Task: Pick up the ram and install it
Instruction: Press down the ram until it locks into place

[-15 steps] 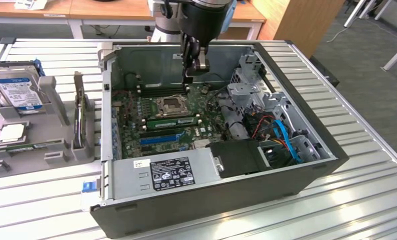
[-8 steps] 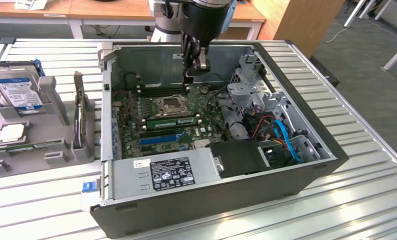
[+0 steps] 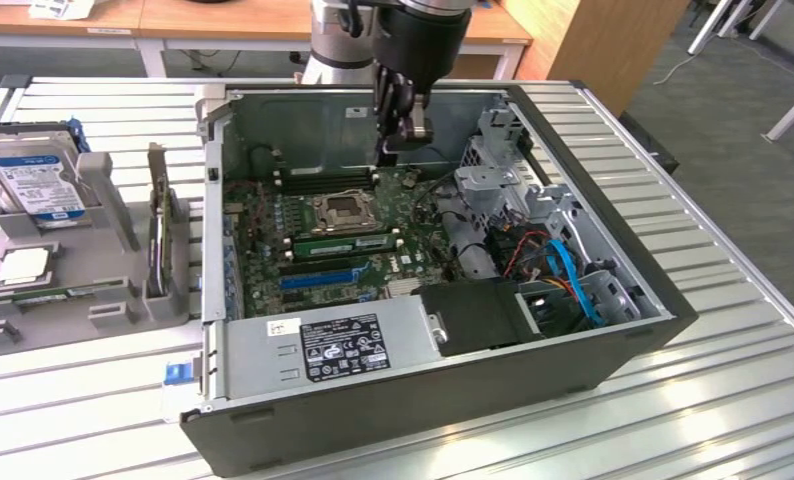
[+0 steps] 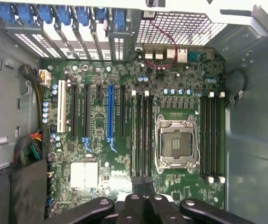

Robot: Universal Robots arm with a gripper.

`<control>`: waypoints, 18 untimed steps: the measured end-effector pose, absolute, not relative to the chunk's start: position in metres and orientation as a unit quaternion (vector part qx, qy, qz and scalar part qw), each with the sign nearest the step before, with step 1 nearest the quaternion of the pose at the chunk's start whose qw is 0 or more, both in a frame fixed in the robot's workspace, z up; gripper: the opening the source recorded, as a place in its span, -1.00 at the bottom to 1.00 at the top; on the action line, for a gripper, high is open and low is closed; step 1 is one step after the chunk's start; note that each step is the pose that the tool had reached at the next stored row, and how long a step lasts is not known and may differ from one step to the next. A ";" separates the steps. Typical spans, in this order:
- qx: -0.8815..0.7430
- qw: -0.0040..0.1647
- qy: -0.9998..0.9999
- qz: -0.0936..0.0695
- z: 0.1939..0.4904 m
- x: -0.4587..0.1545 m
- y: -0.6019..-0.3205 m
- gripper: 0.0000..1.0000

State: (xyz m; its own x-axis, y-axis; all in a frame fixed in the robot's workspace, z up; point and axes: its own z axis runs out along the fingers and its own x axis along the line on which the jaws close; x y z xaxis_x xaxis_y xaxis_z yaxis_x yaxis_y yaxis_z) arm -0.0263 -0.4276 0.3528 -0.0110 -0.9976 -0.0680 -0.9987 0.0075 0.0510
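Note:
The ram (image 3: 348, 243), a long green stick, sits along a black slot just beside the CPU socket (image 3: 340, 212) on the motherboard inside the open computer case (image 3: 611, 215). My gripper (image 3: 393, 150) hangs well above the board near the case's far wall, clear of the ram. It is shut, with nothing between its fingers. In the wrist view the gripper (image 4: 144, 205) has its black fingers pressed together, in line with the memory slots (image 4: 142, 135) next to the empty socket (image 4: 176, 144). Seen from straight above, the ram cannot be told apart from its slot.
On the socket's other side run more black memory slots (image 4: 211, 135). A power supply (image 3: 330, 345) and drive cage with blue cables (image 3: 571, 285) fill the near end of the case. On the exterior view's left, a grey tray (image 3: 24, 310) holds a hard drive (image 3: 30, 180), a processor chip (image 3: 21, 265) and an upright card (image 3: 160, 235).

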 end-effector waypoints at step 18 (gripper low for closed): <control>-0.703 0.006 0.710 0.042 0.353 -0.003 -0.428 -0.80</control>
